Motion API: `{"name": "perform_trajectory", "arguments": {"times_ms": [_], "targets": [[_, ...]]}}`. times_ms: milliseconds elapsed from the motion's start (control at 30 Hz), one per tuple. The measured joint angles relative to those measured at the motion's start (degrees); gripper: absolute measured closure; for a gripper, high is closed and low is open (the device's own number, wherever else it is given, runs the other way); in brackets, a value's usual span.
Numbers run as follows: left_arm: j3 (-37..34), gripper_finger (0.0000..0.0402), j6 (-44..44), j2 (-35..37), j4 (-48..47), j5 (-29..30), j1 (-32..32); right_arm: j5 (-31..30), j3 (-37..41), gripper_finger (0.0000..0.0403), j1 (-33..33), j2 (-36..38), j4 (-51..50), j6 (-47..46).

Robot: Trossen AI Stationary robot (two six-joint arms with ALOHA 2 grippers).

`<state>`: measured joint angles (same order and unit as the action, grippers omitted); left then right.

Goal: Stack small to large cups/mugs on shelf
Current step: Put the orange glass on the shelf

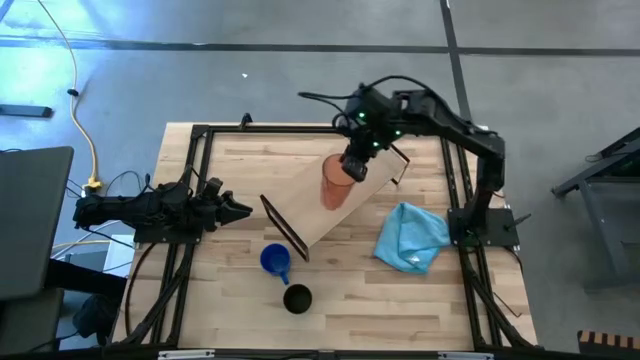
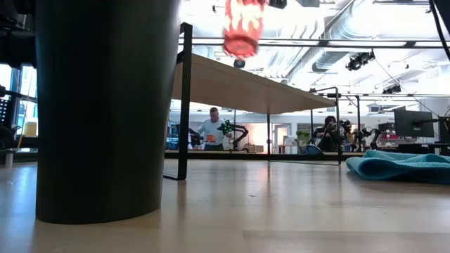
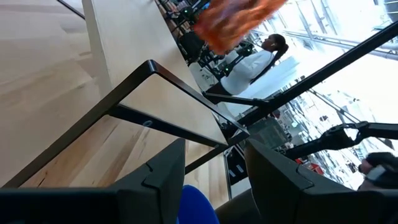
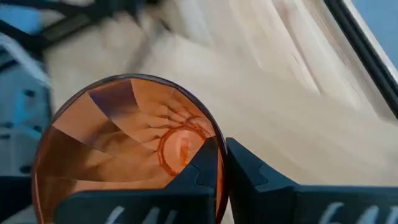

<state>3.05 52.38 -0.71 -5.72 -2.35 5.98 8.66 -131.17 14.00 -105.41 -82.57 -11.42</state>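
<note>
My right gripper (image 1: 352, 170) is over the shelf (image 1: 340, 205), a light board with black brackets lying slantwise across the table, and it is shut on the orange-red tumbler (image 1: 333, 187). In the low view the tumbler (image 2: 242, 27) hangs above the shelf board (image 2: 246, 84). The blue mug (image 1: 275, 260) and the black cup (image 1: 297, 298) stand on the tabletop near the shelf's near end. In the low view the black cup (image 2: 105, 105) fills the left side. My left gripper (image 1: 238, 209) waits open at the table's left, pointing at the shelf bracket (image 3: 149, 93). My right gripper holds the tumbler by its rim (image 4: 214, 146), on the side nearest the wrist. One finger (image 4: 189, 177) is inside the mouth and the other finger (image 4: 255, 171) outside the wall. The fingers come from above, pointing down. The tumbler hangs mouth up, lifted clear above the shelf.
A crumpled light blue cloth (image 1: 410, 237) lies on the table's right part, also seen in the low view (image 2: 401, 165). Black rails frame the tabletop (image 1: 200, 180). People and other robot arms show in the room beyond the far edge.
</note>
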Motion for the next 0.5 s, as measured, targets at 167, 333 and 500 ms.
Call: {"name": "perform_trajectory", "arguments": {"times_ms": [167,333,500], "targets": [[0.01,0.0245,-0.15,0.00,-0.25,0.00,0.00,-1.18,0.16,0.0403,1.92,-0.47,-2.77,0.33],[0.00,0.0245,-0.94,0.00,-0.35,0.42,0.00,-1.68,-2.16,0.0403,2.35,-0.36,-2.09,0.88],[0.01,0.0245,-0.97,0.00,-0.37,0.44,0.00,-5.68,-3.74,0.0403,4.04,0.02,-3.07,2.63]]}}
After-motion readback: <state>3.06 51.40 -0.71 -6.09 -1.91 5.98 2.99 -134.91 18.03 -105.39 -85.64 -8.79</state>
